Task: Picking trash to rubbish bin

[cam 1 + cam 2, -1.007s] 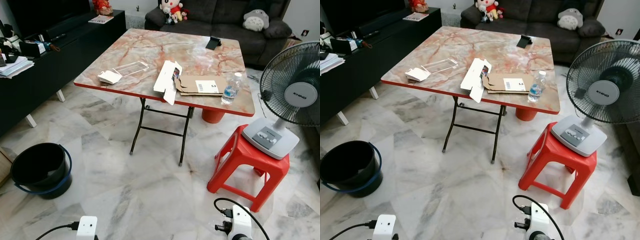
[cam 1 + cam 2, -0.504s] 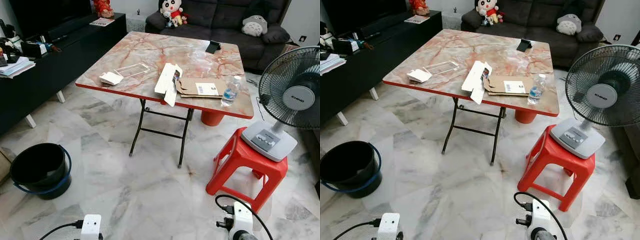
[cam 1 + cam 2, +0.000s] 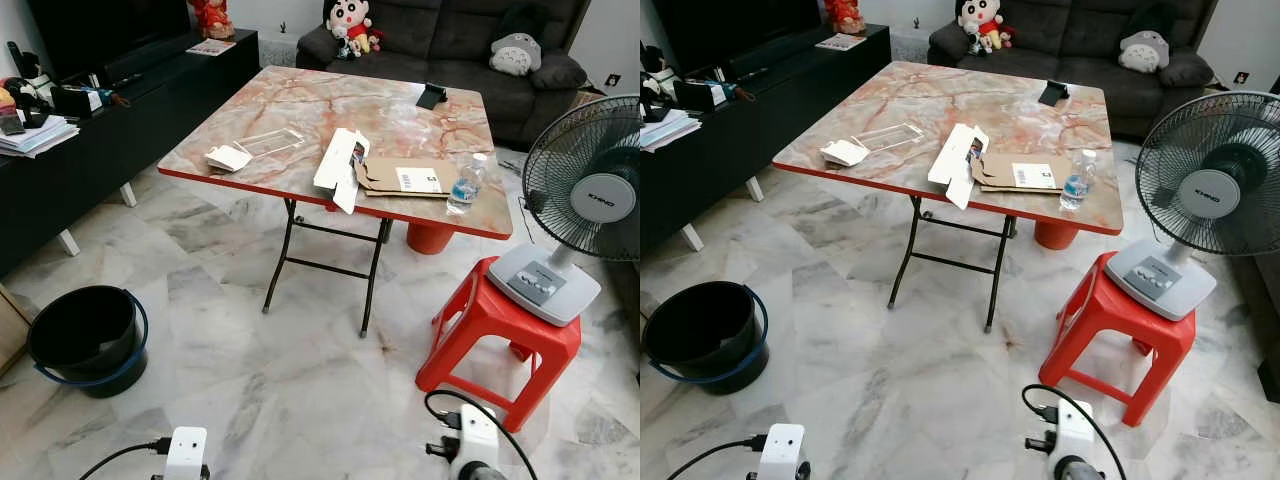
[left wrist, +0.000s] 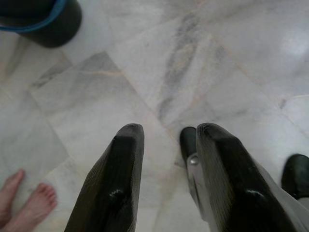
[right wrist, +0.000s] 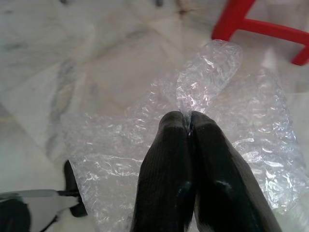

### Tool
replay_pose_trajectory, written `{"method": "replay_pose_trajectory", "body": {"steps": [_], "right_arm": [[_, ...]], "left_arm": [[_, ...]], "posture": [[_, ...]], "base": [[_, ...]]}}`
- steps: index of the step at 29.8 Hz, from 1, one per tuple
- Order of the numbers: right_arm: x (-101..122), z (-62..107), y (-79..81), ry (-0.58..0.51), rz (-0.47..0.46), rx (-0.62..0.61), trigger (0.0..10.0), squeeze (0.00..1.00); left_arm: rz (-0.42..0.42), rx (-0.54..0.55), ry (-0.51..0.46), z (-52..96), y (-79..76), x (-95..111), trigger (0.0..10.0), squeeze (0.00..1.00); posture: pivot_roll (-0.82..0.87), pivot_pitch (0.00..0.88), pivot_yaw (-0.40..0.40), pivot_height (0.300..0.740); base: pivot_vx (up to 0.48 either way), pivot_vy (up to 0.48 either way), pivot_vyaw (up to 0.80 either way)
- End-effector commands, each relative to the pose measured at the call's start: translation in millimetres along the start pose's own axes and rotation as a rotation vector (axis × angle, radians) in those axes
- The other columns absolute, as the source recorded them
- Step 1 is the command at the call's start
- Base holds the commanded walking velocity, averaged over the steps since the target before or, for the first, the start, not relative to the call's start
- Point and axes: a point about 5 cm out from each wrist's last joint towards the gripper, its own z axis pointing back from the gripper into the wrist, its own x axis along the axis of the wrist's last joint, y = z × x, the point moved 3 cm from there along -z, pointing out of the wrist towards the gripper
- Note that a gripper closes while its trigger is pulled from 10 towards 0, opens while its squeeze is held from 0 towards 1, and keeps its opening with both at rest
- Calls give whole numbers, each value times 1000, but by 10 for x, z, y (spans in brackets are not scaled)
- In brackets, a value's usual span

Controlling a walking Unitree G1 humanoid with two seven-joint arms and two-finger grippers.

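- Right gripper: we see its fingers pinched flat on one sheet of bubble wrap, held low above the marble floor.
- Left gripper: fingers parted, holding nothing.
- One black bucket, the likely bin, stands well apart on our left.
- Risk: we judge the trailing sheet could snag or slip from so thin a pinch.
- Table: one bottle, two cardboard pieces.

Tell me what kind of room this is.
Most likely a home living room: a dark sofa with plush toys, a low black TV cabinet, and a folding table on marble floor tiles.
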Motion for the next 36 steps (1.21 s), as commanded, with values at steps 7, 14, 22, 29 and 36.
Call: {"method": "replay_pose_trajectory", "body": {"steps": [7, 14, 22, 29, 36], "right_arm": [[-6, -11, 57, 8, 2, 1, 10000, 0], [-27, -12, 105, 11, -7, 12, 10000, 0], [4, -17, 114, -1, -8, 18, 10000, 0], [46, -20, 101, -20, -17, 14, 10000, 0], [46, -16, 74, -26, -39, 1, 10000, 0]], "left_arm": [[14, 37, 43, 3, 148, -70, 10000, 0], [20, 42, 22, -18, 182, 10, 10000, 0], [11, 46, 29, -15, 227, -5, 10000, 0], [-10, 34, 12, -45, 222, 98, 10000, 0], [-28, 24, 10, -56, 208, 133, 10000, 0]], "posture": [[41, 0, -32, 740], [19, 0, -30, 740], [3, 0, -15, 740], [6, 0, -5, 740], [-10, 0, 15, 740]], "base": [[0, 0, 0], [0, 0, 0], [0, 0, 0], [0, 0, 0], [0, 0, 712]]}}
